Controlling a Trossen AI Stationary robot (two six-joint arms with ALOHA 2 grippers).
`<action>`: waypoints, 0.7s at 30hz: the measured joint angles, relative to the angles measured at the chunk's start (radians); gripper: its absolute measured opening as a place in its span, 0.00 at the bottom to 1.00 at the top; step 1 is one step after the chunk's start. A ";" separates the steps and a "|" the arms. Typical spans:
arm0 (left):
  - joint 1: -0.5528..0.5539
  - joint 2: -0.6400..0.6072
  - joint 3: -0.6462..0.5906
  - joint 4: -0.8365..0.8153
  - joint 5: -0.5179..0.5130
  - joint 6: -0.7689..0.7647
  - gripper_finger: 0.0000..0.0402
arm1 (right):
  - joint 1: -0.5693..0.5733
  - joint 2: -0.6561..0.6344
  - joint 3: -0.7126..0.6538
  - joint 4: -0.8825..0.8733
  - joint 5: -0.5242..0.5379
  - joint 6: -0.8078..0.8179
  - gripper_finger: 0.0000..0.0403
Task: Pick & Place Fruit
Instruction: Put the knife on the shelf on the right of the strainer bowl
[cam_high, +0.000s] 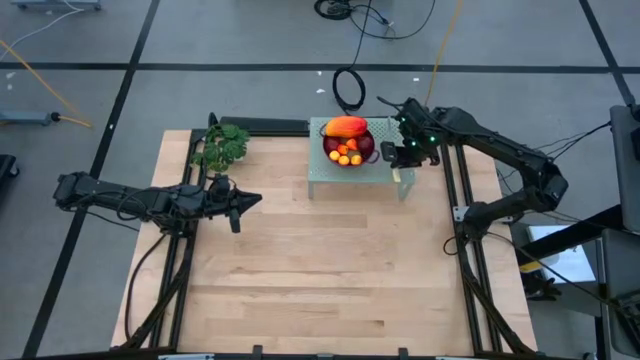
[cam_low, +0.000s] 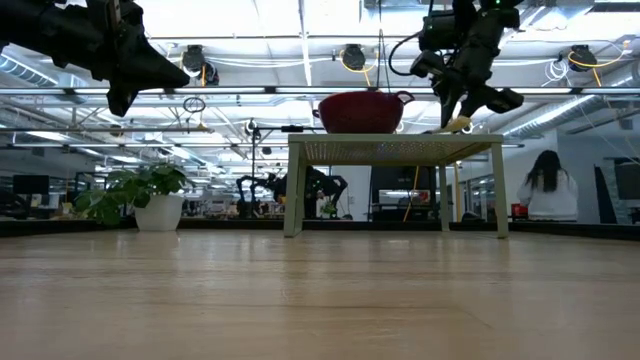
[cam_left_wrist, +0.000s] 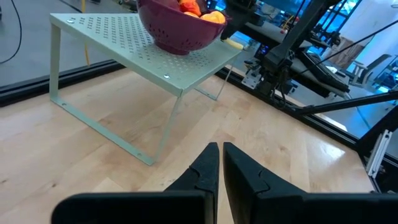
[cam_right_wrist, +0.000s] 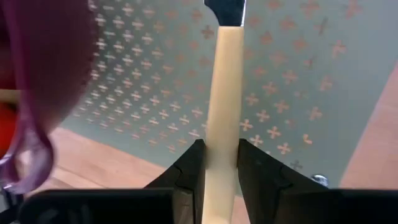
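Beside one fruit (cam_high: 347, 140) bowl (cam_high: 366, 151), right end effector (cam_right_wrist: 219, 163) grips one knife (cam_right_wrist: 225, 93); left end effector (cam_left_wrist: 220, 163) clenched.

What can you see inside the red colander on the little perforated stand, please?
The colander holds fruit: a large elongated orange-red piece on top, several small orange ones and a dark red ball. Anything under that pile is hidden. Beside it, the right gripper grips a yellow-handled knife.

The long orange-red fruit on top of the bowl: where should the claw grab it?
Across its narrow middle, coming straight down from above. The long orange-red fruit lies flat atop the pile, and the bowl walls block the sides. The right claw, nearest, is shut on the knife.
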 joint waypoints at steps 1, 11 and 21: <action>0.000 0.000 0.000 0.000 0.000 0.000 0.05 | 0.000 0.000 0.000 0.006 0.000 0.000 0.17; 0.000 0.000 0.000 0.000 -0.006 0.002 0.05 | 0.000 -0.001 0.000 0.024 0.001 -0.004 0.17; 0.000 0.000 0.000 0.000 -0.008 0.006 0.05 | 0.000 -0.001 0.000 0.023 0.022 -0.018 0.17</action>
